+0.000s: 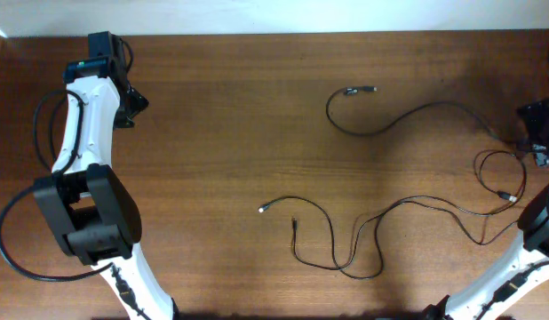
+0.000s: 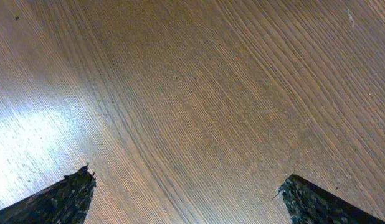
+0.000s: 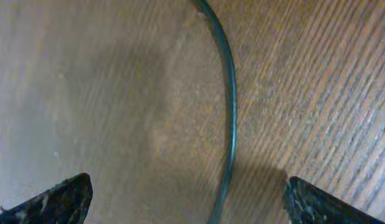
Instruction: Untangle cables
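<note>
Thin black cables lie loose on the right half of the wooden table. One cable point(image 1: 408, 111) runs from a plug point(image 1: 362, 90) at the back towards the right edge. Two more cables point(image 1: 408, 201) cross and loop near the front middle point(image 1: 346, 267). My right gripper point(image 1: 537, 133) sits at the right edge over a cable end. In the right wrist view it point(image 3: 187, 180) is open, with a cable point(image 3: 232, 106) lying on the wood between its fingers, touching neither. My left gripper point(image 1: 131, 100) is far off at the back left, open point(image 2: 189, 174) over bare wood.
The wooden table point(image 1: 221, 133) fills the view. The left arm's white links and black joint point(image 1: 88, 213) stand along the left side, with a thick black arm cable point(image 1: 12, 253) beside them. The right arm's base point(image 1: 532, 249) is at the front right corner.
</note>
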